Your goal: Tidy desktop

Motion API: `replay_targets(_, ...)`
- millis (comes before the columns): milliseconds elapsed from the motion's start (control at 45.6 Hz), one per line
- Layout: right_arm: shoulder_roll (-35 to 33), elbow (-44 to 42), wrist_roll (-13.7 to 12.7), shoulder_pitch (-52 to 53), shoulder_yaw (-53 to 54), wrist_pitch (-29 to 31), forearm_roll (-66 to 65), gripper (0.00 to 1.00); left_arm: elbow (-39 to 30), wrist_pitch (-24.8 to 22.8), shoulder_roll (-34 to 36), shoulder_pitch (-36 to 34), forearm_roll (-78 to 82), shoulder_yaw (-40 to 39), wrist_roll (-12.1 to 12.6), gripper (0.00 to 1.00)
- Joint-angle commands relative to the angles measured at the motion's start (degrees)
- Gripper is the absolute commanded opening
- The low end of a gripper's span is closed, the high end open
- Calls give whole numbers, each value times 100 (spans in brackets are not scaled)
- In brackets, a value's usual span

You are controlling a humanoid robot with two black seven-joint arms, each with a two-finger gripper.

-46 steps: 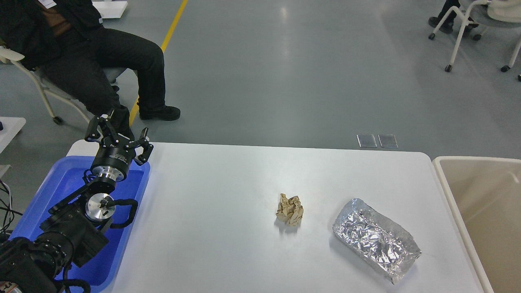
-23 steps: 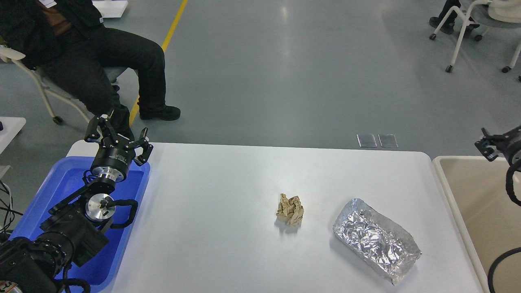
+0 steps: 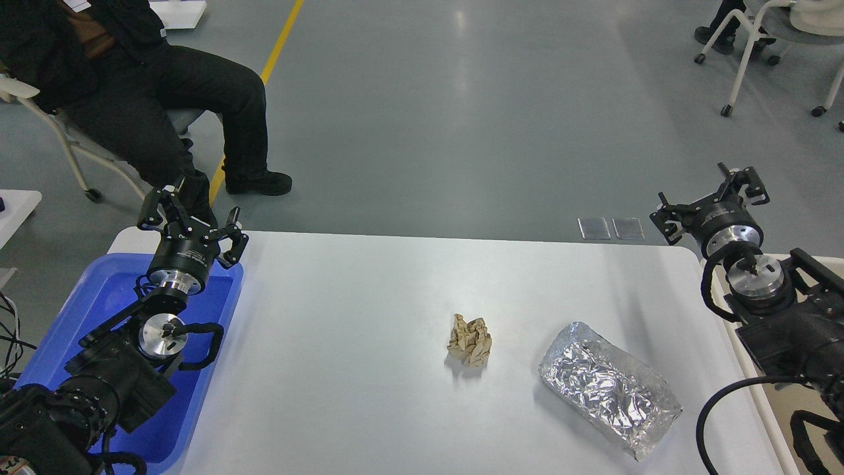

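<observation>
The white desktop (image 3: 369,330) fills the middle of the head view. On it lie a crumpled brown paper wad (image 3: 469,340) near the centre and a crumpled silver foil packet (image 3: 608,389) to its right. My left gripper (image 3: 192,218) is open and empty, raised over the far end of the blue tray (image 3: 99,297) at the desktop's left. My right gripper (image 3: 712,198) is open and empty, raised above the desktop's far right corner, well behind the foil packet.
A beige bin (image 3: 715,277) stands off the right edge, partly hidden by my right arm. A seated person in black (image 3: 165,92) is beyond the far left corner. Wheeled chairs (image 3: 745,53) stand far right on the grey floor.
My right arm has come into view from the right and moved left and up over the far right corner. The left arm, paper wad and foil have not moved.
</observation>
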Motion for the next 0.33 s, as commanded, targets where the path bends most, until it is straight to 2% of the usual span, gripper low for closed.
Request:
replay_targets(0,342,31,3,-42,4,34,-2,100,0,0,0,3,0,0,0,100)
replay_targets(307,517,49,3,-244,-5,395,-11,100,0,0,0,-6,0,0,0,100)
